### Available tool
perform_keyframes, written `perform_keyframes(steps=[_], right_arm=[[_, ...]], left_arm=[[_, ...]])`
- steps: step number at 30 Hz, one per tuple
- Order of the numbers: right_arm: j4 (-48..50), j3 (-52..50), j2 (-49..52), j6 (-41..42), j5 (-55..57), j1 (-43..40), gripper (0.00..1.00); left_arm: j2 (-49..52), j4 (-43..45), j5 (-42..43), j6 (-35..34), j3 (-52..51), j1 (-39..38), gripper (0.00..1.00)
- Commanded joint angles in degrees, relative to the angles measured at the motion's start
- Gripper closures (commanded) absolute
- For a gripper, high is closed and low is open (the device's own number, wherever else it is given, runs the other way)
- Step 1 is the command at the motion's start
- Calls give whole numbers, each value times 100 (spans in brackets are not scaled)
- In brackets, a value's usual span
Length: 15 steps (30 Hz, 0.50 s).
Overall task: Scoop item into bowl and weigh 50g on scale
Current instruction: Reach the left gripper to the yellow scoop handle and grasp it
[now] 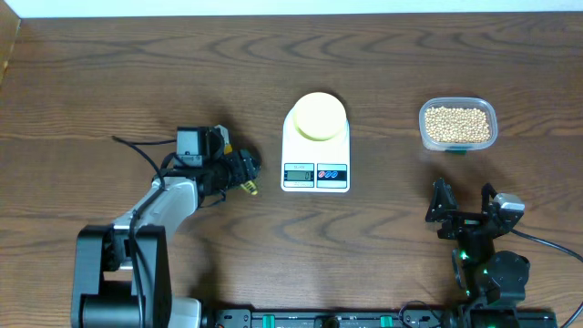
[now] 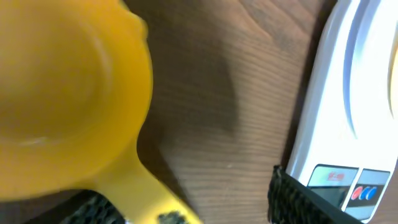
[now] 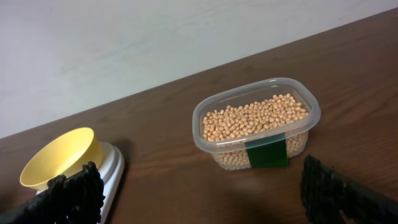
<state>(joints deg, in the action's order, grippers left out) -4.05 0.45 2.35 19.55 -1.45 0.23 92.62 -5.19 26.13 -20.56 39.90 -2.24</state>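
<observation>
The left gripper (image 2: 196, 198) hangs low over the tabletop (image 1: 109, 73), its 2 black ribbed fingers (image 2: 301, 198) parted on either side of the handle of a bright yellow scoop (image 2: 68, 93). The handle lies close against the finger farther from the scale, and bare wood shows between it and the other finger, so the jaws are spread and not closed on it. The scoop's round cup fills the upper left of the left wrist view, blurred and empty. From overhead only the yellow tip of the handle can be seen below the gripper.

Just beside the scoop, toward the middle of the tabletop, stands the white scale (image 1: 315, 155), its small display (image 1: 299, 172) and coloured buttons (image 1: 332, 172) along the front edge. The reading is 0. The pale yellow bowl (image 1: 316, 117) sits upright on the scale's round platform and looks empty.

Well to the right of the scale, a clear rectangular tub (image 3: 312, 115) with a green label on its near wall holds the tan beans (image 3: 252, 118), heaped close to its rim.

The right gripper (image 1: 465, 208) is held above the tabletop, apart from the tub, with its 2 fingers spread wide and nothing between them.
</observation>
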Motion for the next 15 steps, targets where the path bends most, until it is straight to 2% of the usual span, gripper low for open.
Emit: perform_keyframes(steps=[1,7,11,13,15], right_arm=[[-22,-13,-17,59,46,57,1],[-22,-13,-17,57,46,57,1],[-22,-13,-17,59,46,57,1],[-22,-13,-17,59,46,57,1],[-22,-13,-17,59,46,57,1]], left_arm=[[535,-157,-170,35,-223,9,31],[586,-101,-223,33,-223,9,42],[586,-92,-444,9,-223,11,42],[586,-94,-476,22,-223,63,34],[586,-138,-474,181,-223,227,33]])
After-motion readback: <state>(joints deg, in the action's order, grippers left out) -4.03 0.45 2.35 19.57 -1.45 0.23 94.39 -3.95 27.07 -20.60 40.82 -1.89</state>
